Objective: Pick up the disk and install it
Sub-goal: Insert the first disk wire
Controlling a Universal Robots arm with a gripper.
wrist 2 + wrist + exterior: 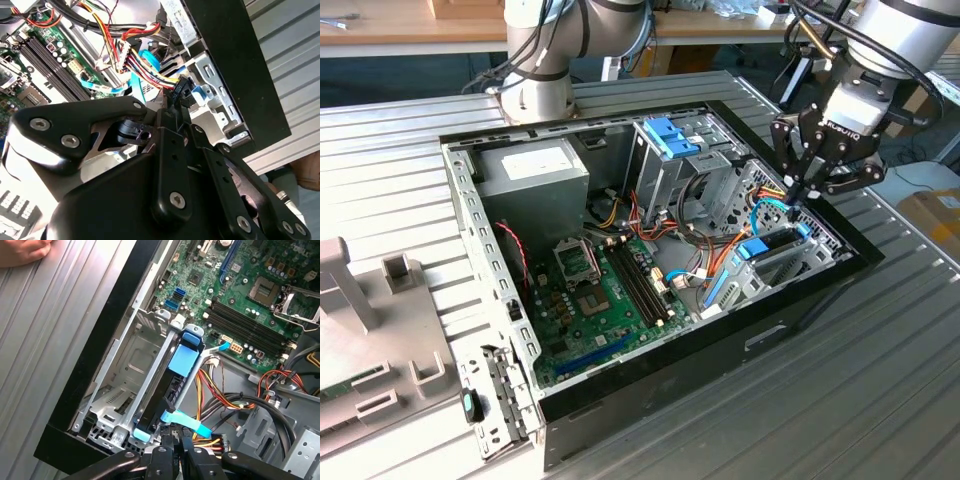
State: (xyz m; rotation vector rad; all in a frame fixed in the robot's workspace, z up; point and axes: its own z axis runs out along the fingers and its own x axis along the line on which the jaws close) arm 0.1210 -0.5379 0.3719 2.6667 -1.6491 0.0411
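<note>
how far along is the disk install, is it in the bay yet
Done: the disk looks picked up and now stands on edge inside the metal drive bay. In hand: the pincer sits at the disk's end, beside the coloured cables. Left: I can't tell whether the disk is fully seated, and the pincer is not yet clear of it.

The gripper [798,203] is finished in black. The disk [183,359] is framed in light blue. The motherboard [610,300] is coloured green, the cables [227,402] are sheathed in red, yellow and orange, and the surface [880,390] is ribbed in grey, the case [720,350] being rimmed in black
</note>
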